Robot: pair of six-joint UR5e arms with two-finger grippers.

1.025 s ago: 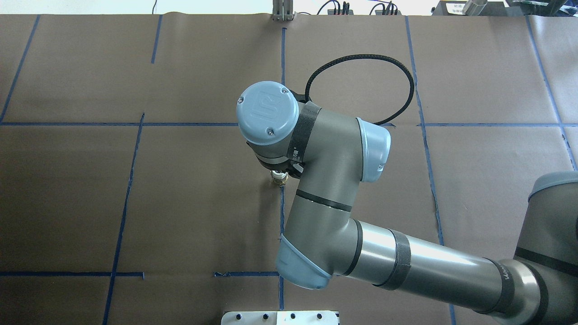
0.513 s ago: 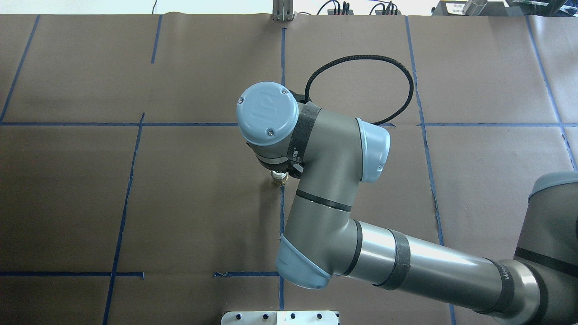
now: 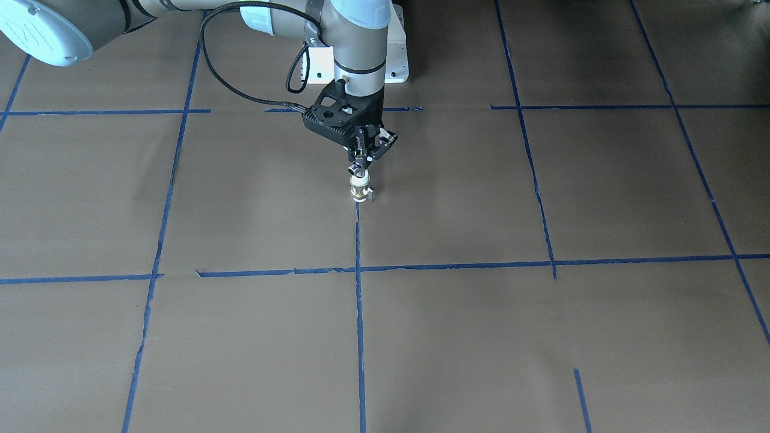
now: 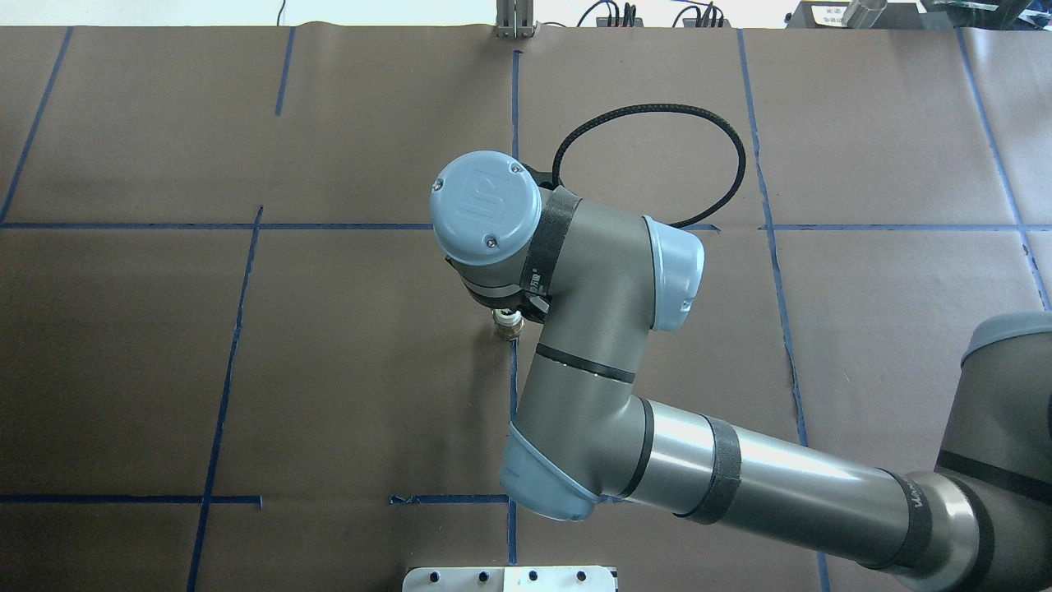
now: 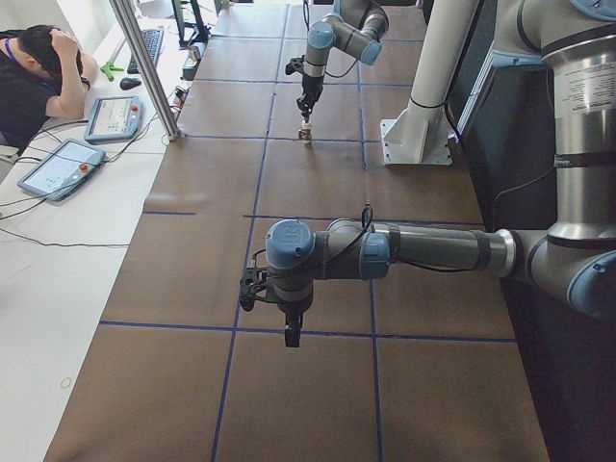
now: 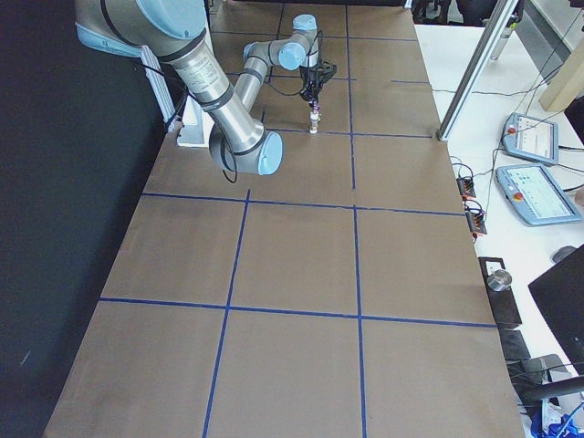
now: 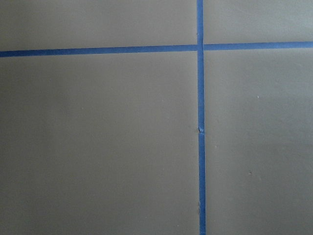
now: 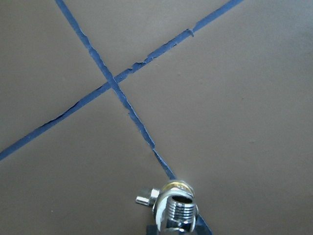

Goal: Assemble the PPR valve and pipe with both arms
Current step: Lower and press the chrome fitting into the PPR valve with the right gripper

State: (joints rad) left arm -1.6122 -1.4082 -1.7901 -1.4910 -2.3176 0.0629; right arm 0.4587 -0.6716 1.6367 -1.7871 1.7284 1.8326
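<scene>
The PPR valve (image 3: 360, 192) stands upright on the brown table on a blue tape line, brass middle and side tab showing. The chrome pipe (image 3: 358, 171) sits on its top end. My right gripper (image 3: 359, 159) points straight down and is shut on the pipe. In the right wrist view the threaded pipe (image 8: 178, 211) fills the bottom edge, with the valve's tab (image 8: 145, 199) beside it. In the overhead view the right wrist hides the gripper; only the valve (image 4: 508, 329) peeks out. My left gripper (image 5: 292, 334) hangs over bare table far from the valve; I cannot tell whether it is open.
The white pedestal (image 3: 397, 60) stands behind the valve. Blue tape lines (image 3: 358, 313) cross the brown paper. A black cable (image 4: 723, 140) loops off the right wrist. A metal post (image 5: 144, 67), tablets and a seated operator (image 5: 34, 77) are at the table's far side.
The right wrist has not turned about its vertical axis, as the logo on its blue cap shows. The forearm has shifted slightly left. The valve has stayed in place.
</scene>
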